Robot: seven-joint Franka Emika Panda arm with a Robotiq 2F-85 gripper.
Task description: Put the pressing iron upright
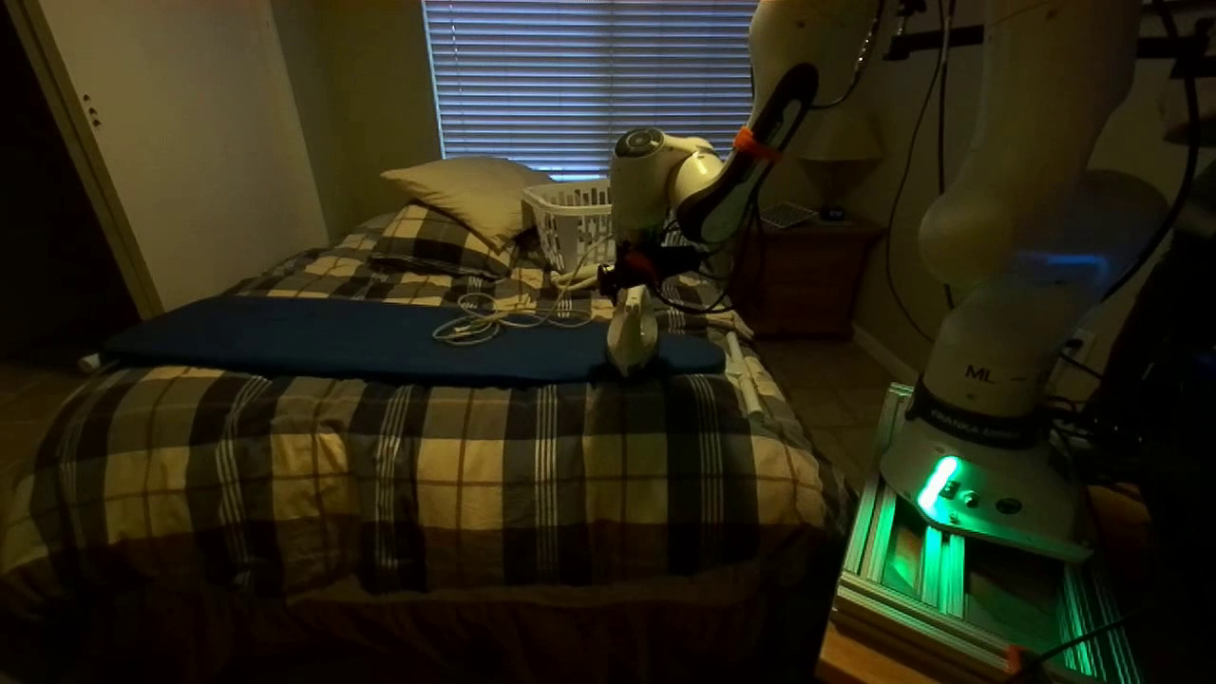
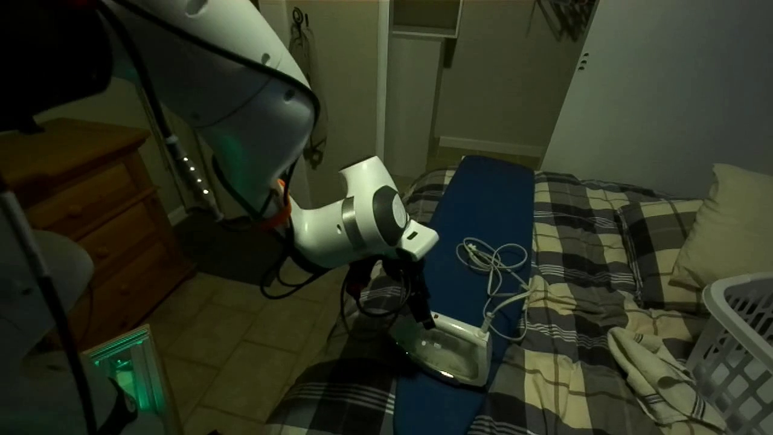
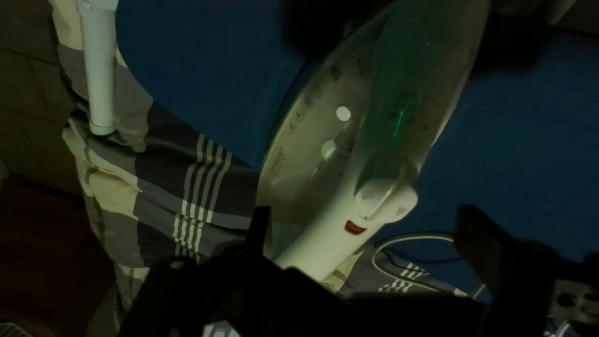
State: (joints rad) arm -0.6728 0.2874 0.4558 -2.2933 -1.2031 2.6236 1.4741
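The pressing iron (image 2: 450, 356) is pale, with a white handle and a see-through greenish body. It rests on the blue ironing board (image 2: 489, 199), close to the board's end, and also shows in an exterior view (image 1: 632, 337). In the wrist view the iron (image 3: 323, 140) points its nose to the top, and a red mark shows on its handle. My gripper (image 3: 367, 215) is open, with the handle between its fingers, nearer the left finger. In an exterior view the dark gripper (image 2: 426, 319) is at the handle's front end. Whether a finger touches it I cannot tell.
The pale cord (image 2: 495, 260) lies coiled on the board behind the iron. A white laundry basket (image 1: 575, 214) and a pillow (image 1: 465, 190) stand on the plaid bed (image 1: 456, 475). A white tube (image 1: 746, 380) lies beside the board's end.
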